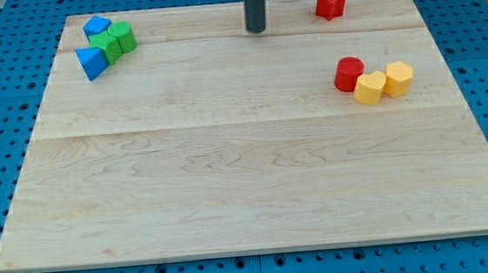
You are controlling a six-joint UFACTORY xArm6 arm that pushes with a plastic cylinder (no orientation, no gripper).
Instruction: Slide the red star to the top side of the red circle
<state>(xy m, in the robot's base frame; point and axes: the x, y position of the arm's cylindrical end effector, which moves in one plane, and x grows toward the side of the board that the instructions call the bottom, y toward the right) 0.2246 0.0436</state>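
One red star (330, 2) near top | red circle (349, 73) below | my tip (257, 31) left, touching nothing.

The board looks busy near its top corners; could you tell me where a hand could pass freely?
Free: the whole lower half, and the middle band between the blue and green cluster and the red circle with its yellow blocks. Crowded: both top corners, around my tip and the red star.

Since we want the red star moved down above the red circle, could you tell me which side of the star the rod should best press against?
No gripping is possible, only pushing. I'd set my tip against the upper face of the red star, slightly left of its centre, then push toward the view's bottom. The red circle lies almost straight below it, a little right. Star points may make it twist, so probably press near its middle.
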